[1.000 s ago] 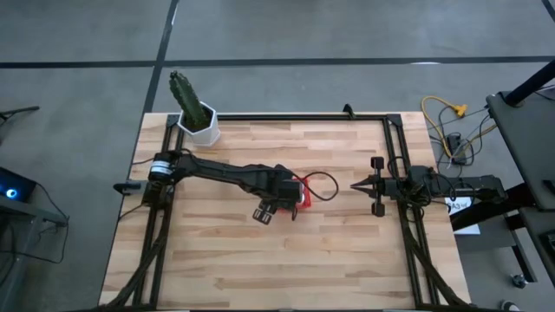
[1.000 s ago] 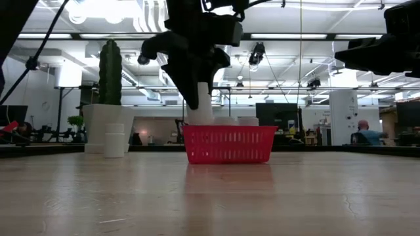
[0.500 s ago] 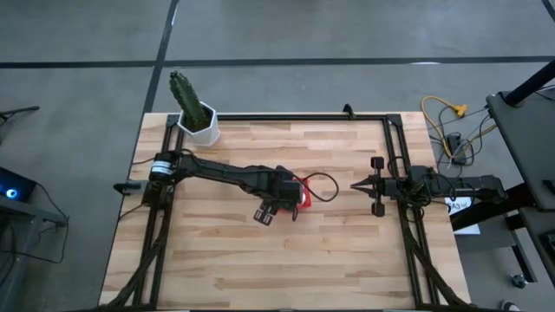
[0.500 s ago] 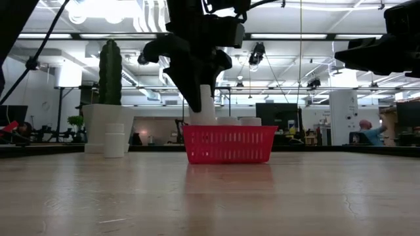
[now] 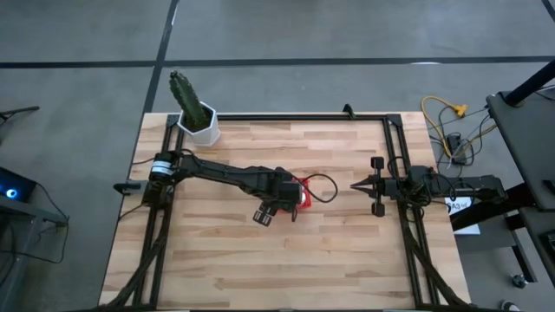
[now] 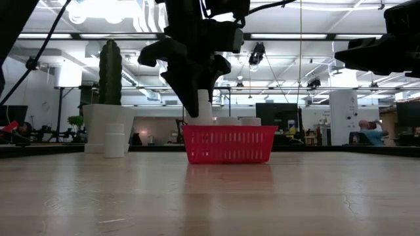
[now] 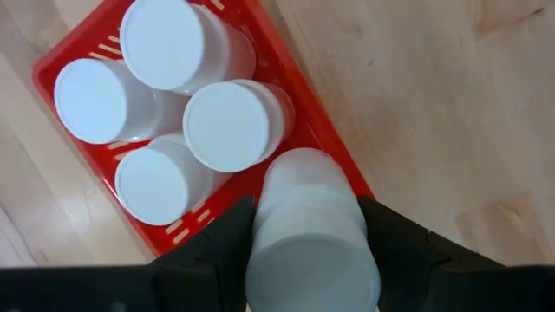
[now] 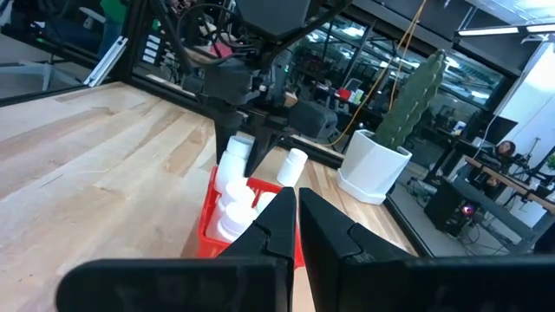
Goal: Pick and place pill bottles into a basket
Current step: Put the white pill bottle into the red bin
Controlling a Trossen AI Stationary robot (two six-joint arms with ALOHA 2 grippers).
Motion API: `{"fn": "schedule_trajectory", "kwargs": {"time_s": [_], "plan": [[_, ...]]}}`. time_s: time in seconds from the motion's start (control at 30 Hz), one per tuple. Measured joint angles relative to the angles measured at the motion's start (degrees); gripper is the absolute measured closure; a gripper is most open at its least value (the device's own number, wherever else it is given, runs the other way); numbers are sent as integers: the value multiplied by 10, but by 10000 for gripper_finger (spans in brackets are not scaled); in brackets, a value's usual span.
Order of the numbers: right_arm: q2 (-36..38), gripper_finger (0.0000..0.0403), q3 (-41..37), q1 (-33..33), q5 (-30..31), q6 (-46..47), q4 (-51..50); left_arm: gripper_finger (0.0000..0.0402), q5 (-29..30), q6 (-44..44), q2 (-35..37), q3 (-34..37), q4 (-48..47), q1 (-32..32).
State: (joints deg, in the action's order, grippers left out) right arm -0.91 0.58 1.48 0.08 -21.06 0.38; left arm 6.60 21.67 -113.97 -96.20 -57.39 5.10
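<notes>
- Left wrist view: a white pill bottle (image 7: 310,234) is clamped between the two dark fingers (image 7: 227,247) of the left gripper (image 7: 308,260), at the bottom centre of the frame, directly over the near corner of the red basket (image 7: 342,160).
- Four more pill bottles (image 7: 178,104) are seen standing upright inside the basket, in the upper left of that frame, packed against one another with their white caps facing the camera.
- High view: the left gripper (image 5: 279,201) is placed at the centre of the frame, above the wooden table (image 5: 329,260), with only a sliver of the basket (image 5: 303,192) showing at its right edge.
- Low view: the basket (image 6: 228,144) is seen resting on the table at the centre of the frame; the held bottle (image 6: 204,111) is lowered to its left end, its bottom hidden behind the rim, with the gripper (image 6: 200,98) around it from above.
- One further pill bottle (image 6: 114,139) is left standing on the table at the left of the low view, just in front of a white cactus pot (image 6: 100,128).
- The cactus pot (image 5: 200,123) is set at the table's upper left corner in the high view, well apart from the basket.
- The right gripper (image 5: 355,185) is held at the right of the high view, near the table's right edge, its fingers pressed together on nothing.
</notes>
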Motion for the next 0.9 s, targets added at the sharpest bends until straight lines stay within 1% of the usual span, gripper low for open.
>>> {"fn": "schedule_trajectory", "kwargs": {"time_s": [0.53, 0.67, 0.73, 0.8, 0.9], "plan": [[0, 394, 0, 0, 0, -1, 0, 242, -3, -2, 0, 0, 6, 0], [0, 394, 0, 0, 0, -1, 0, 214, -3, -3, 0, 0, 7, 2], [0, 394, 0, 0, 0, 0, 0, 207, -4, -3, 0, 0, 7, 2], [0, 394, 0, 0, 0, -1, 0, 209, -4, -3, 0, 0, 7, 2], [0, 394, 0, 0, 0, 0, 0, 225, -5, -3, 0, 0, 8, 2]]}}
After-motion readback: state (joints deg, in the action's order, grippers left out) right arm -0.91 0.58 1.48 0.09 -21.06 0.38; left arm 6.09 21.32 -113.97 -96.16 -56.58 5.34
